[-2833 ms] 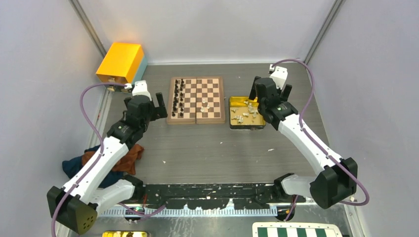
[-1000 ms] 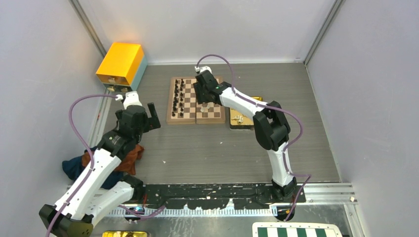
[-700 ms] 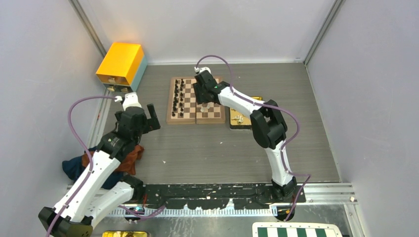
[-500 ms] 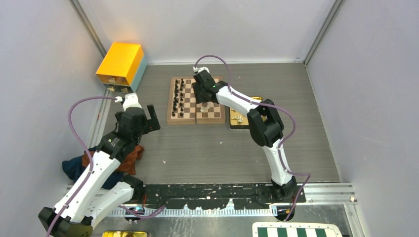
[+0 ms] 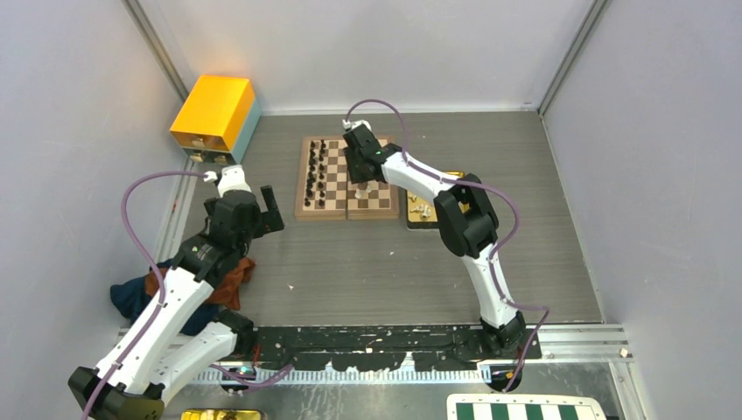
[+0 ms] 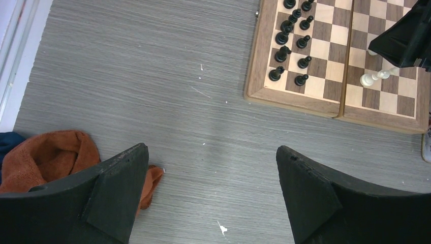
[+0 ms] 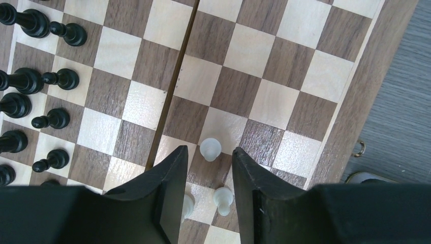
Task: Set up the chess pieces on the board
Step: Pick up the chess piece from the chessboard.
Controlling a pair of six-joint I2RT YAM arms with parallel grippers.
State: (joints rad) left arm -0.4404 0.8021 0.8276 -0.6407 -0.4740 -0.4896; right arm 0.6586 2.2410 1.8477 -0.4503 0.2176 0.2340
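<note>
now the right gripper [image 7: 209,152] hangs over the wooden chessboard [image 7: 358,96], jaws slightly apart either side of a standing cream-white piece [image 7: 210,147], likely a pawn, beside the centre seam. black pieces [image 7: 25,81] fill the opposite half. the left gripper [image 6: 209,150] hovers wide open, empty, off the board. close gently and centred, so the neighbouring white pieces [image 7: 221,199] aren't toppled.

no legible txt, no labels, no nos. anywhere
</note>
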